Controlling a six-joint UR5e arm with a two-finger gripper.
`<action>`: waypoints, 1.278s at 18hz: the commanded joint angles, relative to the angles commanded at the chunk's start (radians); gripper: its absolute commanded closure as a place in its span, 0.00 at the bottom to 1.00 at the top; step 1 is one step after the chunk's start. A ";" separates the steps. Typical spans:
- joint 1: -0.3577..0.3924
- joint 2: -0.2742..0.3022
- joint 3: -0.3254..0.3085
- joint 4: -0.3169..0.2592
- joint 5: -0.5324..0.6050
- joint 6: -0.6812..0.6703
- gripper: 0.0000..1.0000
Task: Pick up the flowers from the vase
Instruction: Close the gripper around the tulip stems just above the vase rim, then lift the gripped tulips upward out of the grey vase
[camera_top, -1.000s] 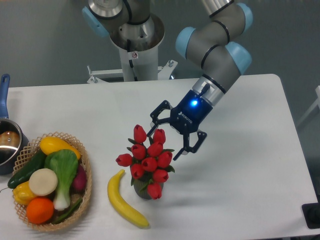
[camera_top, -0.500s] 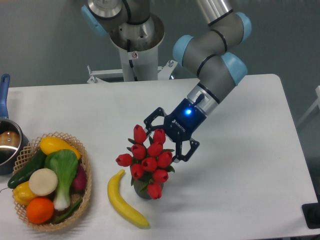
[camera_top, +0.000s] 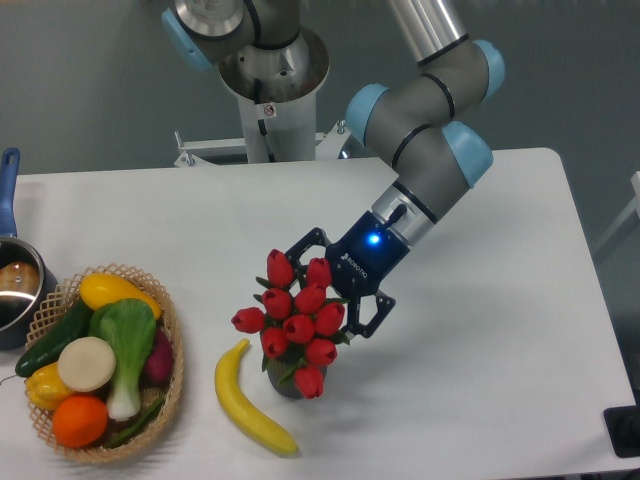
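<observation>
The flowers (camera_top: 296, 322) stood in the vase (camera_top: 288, 381) at lower centre of the frame, stems roughly upright, buds spreading wider than the vase mouth. We saw the gripper (camera_top: 332, 289) at the bunch's upper right edge, the arm slanting down from upper right. Its jaws were spread wide, one finger above the topmost buds, the other beside the right-hand buds, gripping nothing; contact could not be settled. We judged the bunch lay down-left of it.
</observation>
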 joint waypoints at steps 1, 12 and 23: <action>-0.006 -0.005 0.006 0.000 0.000 0.000 0.00; -0.023 -0.034 0.028 0.002 0.002 0.006 0.00; -0.015 -0.025 0.025 0.005 0.000 0.006 0.49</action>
